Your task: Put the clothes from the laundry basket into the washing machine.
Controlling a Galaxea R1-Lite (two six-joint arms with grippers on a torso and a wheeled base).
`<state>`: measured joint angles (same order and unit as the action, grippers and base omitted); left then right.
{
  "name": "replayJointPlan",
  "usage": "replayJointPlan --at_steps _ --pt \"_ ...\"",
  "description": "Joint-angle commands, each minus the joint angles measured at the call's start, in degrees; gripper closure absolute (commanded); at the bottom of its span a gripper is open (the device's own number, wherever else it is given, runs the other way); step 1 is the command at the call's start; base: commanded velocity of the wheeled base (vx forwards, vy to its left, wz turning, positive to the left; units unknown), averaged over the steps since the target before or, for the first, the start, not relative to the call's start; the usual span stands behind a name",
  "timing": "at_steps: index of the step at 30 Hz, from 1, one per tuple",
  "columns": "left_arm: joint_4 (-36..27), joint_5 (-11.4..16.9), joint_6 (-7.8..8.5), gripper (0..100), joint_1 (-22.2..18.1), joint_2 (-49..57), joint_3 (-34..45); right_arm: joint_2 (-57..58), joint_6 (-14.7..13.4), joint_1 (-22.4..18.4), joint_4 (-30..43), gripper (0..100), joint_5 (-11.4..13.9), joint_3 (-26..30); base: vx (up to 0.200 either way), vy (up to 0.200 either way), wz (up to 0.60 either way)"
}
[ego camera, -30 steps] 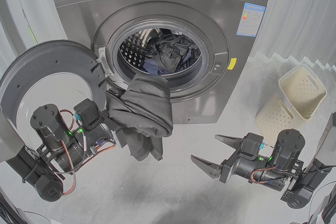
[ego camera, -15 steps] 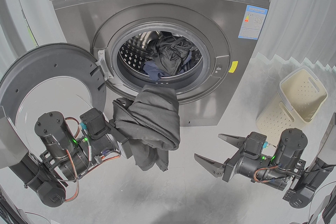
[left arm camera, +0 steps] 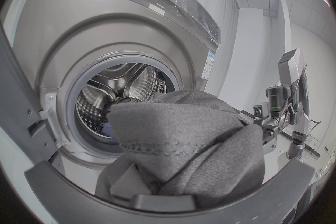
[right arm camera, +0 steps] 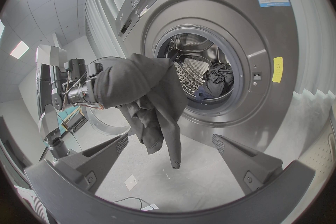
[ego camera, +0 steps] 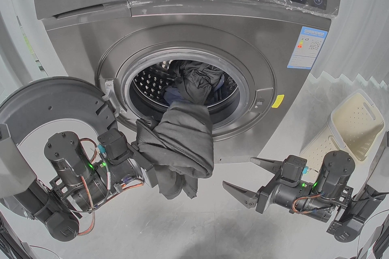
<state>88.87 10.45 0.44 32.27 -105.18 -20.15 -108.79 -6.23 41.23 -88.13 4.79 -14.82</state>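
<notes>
Fingers of the left gripper (ego camera: pixel 142 163), buried in cloth, pinch the dark garment (ego camera: pixel 180 138), holding it draped just before the open mouth of the washing machine (ego camera: pixel 243 35) for feeding in, while the right gripper (ego camera: pixel 237 172) hangs low, fingers spread, near the laundry basket (ego camera: pixel 337 120).

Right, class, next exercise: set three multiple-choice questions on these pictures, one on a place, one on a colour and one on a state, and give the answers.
1. Where is the laundry basket?
A. On the floor, to the robot's right of the washing machine
B. On top of the machine
C. Inside the drum

2. What colour is the garment in the left gripper?
A. White
B. Dark grey
C. Red

3. How does the machine's door stand?
A. Shut
B. Open by a crack
C. Swung wide open

Answers:
1 A: the basket sits on the floor by the machine's right side.
2 B: the cloth draped from the gripper is dark grey.
3 C: the door is swung out to the robot's left.
</notes>
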Motion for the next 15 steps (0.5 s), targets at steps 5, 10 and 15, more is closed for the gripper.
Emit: replayJointPlan --at_steps 5,10,15 --pt "0.1 -0.1 0.26 100 1.1 -1.2 0.4 -0.4 0.0 0.2 0.0 0 0.0 0.1 0.000 0.000 0.00" --pt "0.0 -0.2 0.35 100 1.6 -0.9 0.8 -0.3 -0.2 1.4 0.1 0 -0.1 0.3 0.000 0.000 0.00" --pt "0.1 -0.2 0.18 100 1.7 -0.9 1.3 0.1 -0.2 2.2 0.1 0 -0.2 0.5 0.000 0.000 0.00"
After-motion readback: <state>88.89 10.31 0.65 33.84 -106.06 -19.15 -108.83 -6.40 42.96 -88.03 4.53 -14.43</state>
